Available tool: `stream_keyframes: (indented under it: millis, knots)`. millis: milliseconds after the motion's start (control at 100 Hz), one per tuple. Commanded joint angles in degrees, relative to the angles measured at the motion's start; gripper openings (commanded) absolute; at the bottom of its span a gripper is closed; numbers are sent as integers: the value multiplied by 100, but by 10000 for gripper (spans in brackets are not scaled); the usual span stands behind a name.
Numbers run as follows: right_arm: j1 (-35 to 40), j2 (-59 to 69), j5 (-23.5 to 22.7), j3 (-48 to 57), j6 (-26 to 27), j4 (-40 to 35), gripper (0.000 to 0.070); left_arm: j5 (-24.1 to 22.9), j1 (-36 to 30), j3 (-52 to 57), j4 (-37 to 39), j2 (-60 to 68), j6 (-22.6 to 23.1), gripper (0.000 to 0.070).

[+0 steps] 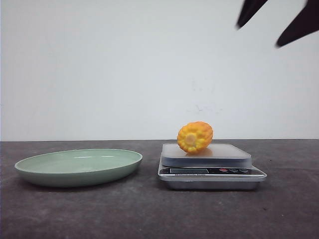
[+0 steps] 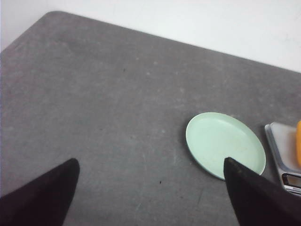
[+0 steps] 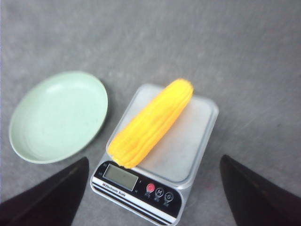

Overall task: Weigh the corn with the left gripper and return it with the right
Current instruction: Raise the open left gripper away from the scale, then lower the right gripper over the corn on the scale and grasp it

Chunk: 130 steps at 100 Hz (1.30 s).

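Note:
The corn [image 1: 195, 137], a yellow-orange cob with a round paler end facing the camera, lies on the platform of a silver kitchen scale [image 1: 209, 167]. In the right wrist view the corn [image 3: 153, 122] lies diagonally across the scale [image 3: 193, 146]. My right gripper [image 3: 154, 159] hangs open high above it, touching nothing; its dark fingers [image 1: 299, 27] show at the front view's top right. My left gripper [image 2: 150, 162] is open and empty, high over bare table to the left of the plate [image 2: 225, 143]. A sliver of corn [image 2: 298, 141] shows at that view's edge.
A shallow pale green plate [image 1: 78, 167] with nothing on it sits left of the scale on the dark grey table [image 1: 149, 214]. A white wall stands behind the table. The scale's display and buttons [image 3: 141, 183] face the robot.

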Motion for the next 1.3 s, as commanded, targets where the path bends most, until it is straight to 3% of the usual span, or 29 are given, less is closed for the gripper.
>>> stream_keyframes:
  millis: [0,380,710,760,910,1050,1130,1290]
  knots:
    - [212,588,153,411,164,74,563,11,-11,22,-223,33,-28,585]
    - [529,3259,341,1947,619,-11,561,11,-11,2,-221,33,15,585]
    - [533,4179,597,2063,748,-225,527,9,-11,2,-221,33,33,585]
    - [533,4199,599,2061,748,-254,479,7,-11,2,-221,33,42,585]
    - [566,4205,599,2063,748,-232,199,9,-11,2,-221,33,42,585]
    - [564,4205,603,2063,809,-280,174,9,-11,2,-221,31,42,585]
    - [566,4205,680,2063,807,-278,0,9,-11,2,-221,31,39,585]
    - [614,4170,942,2063,800,-238,0,9,-11,2,-221,31,44,585]
